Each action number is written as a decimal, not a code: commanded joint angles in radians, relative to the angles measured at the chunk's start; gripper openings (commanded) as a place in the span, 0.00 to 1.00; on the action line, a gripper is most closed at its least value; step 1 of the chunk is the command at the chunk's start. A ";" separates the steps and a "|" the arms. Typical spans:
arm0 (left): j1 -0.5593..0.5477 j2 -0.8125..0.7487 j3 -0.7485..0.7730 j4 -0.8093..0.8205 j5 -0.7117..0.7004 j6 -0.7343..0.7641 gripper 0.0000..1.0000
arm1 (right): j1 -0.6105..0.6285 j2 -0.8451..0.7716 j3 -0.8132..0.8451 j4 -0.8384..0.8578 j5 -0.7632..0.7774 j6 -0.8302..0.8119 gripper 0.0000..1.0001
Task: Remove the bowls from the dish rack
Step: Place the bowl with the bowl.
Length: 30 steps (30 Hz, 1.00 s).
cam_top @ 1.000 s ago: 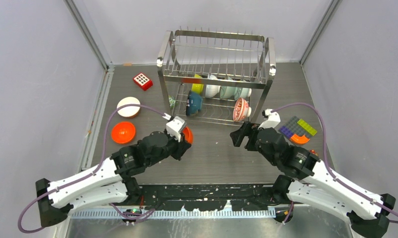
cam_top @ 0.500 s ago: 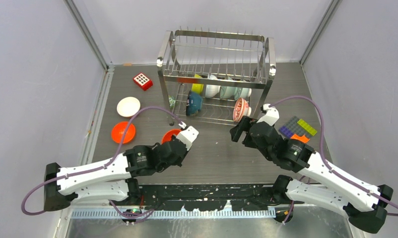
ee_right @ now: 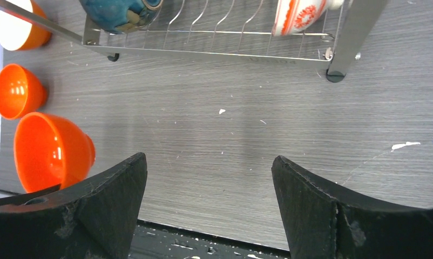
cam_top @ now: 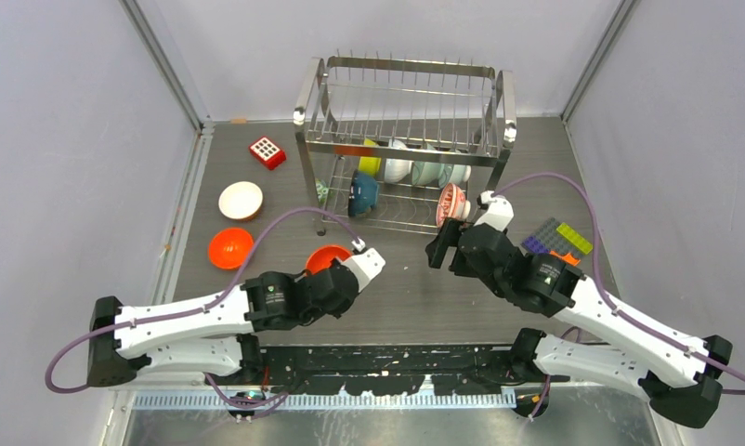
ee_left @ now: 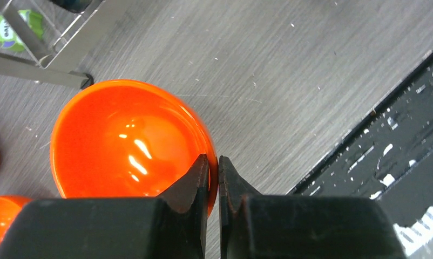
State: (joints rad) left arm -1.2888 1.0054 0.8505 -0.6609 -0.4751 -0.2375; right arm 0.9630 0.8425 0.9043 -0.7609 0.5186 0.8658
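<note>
My left gripper point(ee_left: 213, 162) is shut on the rim of an orange bowl point(ee_left: 122, 140), one finger inside and one outside. The bowl point(cam_top: 324, 257) sits low over the table in front of the dish rack point(cam_top: 406, 139); I cannot tell if it touches. The rack's lower tier holds a yellow bowl point(cam_top: 370, 165), a white bowl point(cam_top: 397, 165), a teal bowl point(cam_top: 431, 172), a dark blue bowl point(cam_top: 363, 193) and a red-and-white patterned bowl point(cam_top: 450, 204). My right gripper point(ee_right: 209, 162) is open and empty, just short of the rack's front rail point(ee_right: 203, 51), below the patterned bowl point(ee_right: 300, 13).
A white bowl point(cam_top: 241, 200) and another orange bowl point(cam_top: 230, 248) stand on the table at the left. A red block with white dots point(cam_top: 267, 151) lies at the back left. Flat toy bricks point(cam_top: 559, 240) lie to the right of the rack. A black strip runs along the near edge point(ee_right: 203, 237).
My left arm has stretched lower and flatter, carrying the orange bowl down and slightly left in front of the rack. My right gripper has stayed near the rack, still open.
</note>
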 commanded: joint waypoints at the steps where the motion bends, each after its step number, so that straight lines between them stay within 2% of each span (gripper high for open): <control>1: -0.023 -0.029 0.036 -0.001 0.095 0.130 0.00 | 0.007 0.015 0.093 -0.008 -0.030 -0.071 0.89; 6: -0.030 -0.080 0.028 -0.067 0.158 0.247 0.00 | 0.008 0.036 0.152 -0.038 -0.072 -0.117 0.89; 11: -0.030 -0.179 -0.020 -0.058 0.327 0.363 0.00 | 0.008 0.089 0.203 -0.091 -0.142 -0.151 0.89; 16: -0.029 -0.231 -0.037 -0.035 0.380 0.426 0.00 | 0.015 0.171 0.246 -0.088 -0.219 -0.182 0.89; 24: -0.030 -0.196 -0.019 -0.025 0.470 0.491 0.00 | 0.122 0.358 0.326 -0.028 -0.245 -0.192 0.89; 30: -0.041 -0.155 0.003 -0.048 0.502 0.521 0.00 | 0.128 0.408 0.326 0.029 -0.252 -0.188 0.89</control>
State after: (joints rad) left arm -1.3167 0.8494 0.8127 -0.7238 -0.0143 0.2310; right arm 1.0912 1.2396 1.1881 -0.7940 0.2729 0.6888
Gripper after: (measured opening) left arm 0.096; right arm 0.893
